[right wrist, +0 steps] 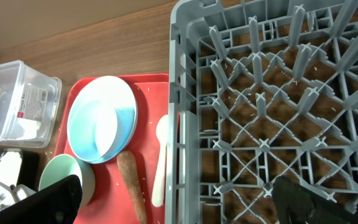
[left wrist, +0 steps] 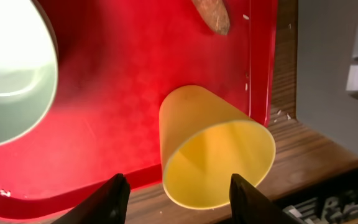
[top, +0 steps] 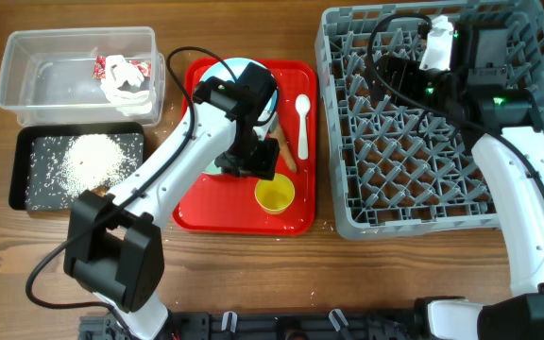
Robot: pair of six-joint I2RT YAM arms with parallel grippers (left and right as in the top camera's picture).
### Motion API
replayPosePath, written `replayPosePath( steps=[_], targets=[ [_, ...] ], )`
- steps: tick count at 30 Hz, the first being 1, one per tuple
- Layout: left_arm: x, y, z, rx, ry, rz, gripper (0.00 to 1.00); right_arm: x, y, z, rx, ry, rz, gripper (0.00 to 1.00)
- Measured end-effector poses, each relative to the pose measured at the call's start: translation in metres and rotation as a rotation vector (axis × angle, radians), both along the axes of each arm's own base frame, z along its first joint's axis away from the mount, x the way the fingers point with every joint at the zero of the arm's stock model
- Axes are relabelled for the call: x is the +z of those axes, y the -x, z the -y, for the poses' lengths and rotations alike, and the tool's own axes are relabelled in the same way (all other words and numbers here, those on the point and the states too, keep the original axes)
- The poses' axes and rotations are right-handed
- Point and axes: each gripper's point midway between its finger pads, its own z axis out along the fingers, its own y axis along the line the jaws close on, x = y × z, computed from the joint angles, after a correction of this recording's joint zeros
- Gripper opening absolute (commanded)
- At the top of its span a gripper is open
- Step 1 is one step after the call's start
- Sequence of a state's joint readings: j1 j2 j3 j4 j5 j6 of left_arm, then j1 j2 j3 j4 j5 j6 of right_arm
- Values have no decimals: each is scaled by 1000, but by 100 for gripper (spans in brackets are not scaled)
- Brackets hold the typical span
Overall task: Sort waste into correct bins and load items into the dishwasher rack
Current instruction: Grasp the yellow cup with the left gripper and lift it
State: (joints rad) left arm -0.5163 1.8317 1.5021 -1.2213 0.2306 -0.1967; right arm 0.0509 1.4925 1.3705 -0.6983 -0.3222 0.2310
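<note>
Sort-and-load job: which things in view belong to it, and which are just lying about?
Job:
- To load: cup, spoon, blue plate, mint bowl, rack
- Waste: carrot stick, wrapper, tissue, rice
- Bins: clear tub, black tray

Lying about:
- red tray
- table

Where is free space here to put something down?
Bare wood below the black tray, left of the red tray. The dishwasher rack holds no dishes. Crowded: the red tray's centre, with yellow cup, spoon and left gripper.
</note>
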Motion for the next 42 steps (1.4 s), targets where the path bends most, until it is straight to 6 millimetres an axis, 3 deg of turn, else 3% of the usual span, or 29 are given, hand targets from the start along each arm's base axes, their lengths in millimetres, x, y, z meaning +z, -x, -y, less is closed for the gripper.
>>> replayPosePath(
  steps=[5, 6, 9, 11, 19, 25, 28, 30, 34, 39, 42],
  targets=[
    [-6, 0, 6, 82, 1, -8, 58, 0, 0, 0, 0, 0, 0, 100],
    [-13, 2, 8, 94, -10, -4, 54, 0, 0, 0, 0, 0, -1, 100],
    [-36, 12, -2, 157, -84, -21, 14, 0, 1, 0, 0, 0, -3, 100],
    [-39, 10, -3, 179, -95, -12, 4, 0, 1, 0, 0, 0, -3, 100],
    [-37, -9, 13, 204, -19, 53, 4, 0, 1, 0, 0, 0, -3, 100],
    [-33, -6, 21, 213, 59, -1, 4, 1, 1, -4, 15, -17, 0, 100],
    [-2, -36, 12, 277, 275, -29, 4, 11, 1, -20, 85, -91, 30, 100],
    [36, -74, -8, 338, 498, 24, 4, 22, 4, -36, 175, -161, 57, 100],
    [97, -110, -42, 366, 868, 96, 4, 47, 14, -69, 408, -288, 157, 100],
    [148, -110, -41, 230, 1153, 123, 4, 78, 11, -107, 747, -485, 368, 100],
    [158, -105, -38, 199, 1207, 103, 4, 83, 14, -123, 875, -571, 405, 100]
  ],
)
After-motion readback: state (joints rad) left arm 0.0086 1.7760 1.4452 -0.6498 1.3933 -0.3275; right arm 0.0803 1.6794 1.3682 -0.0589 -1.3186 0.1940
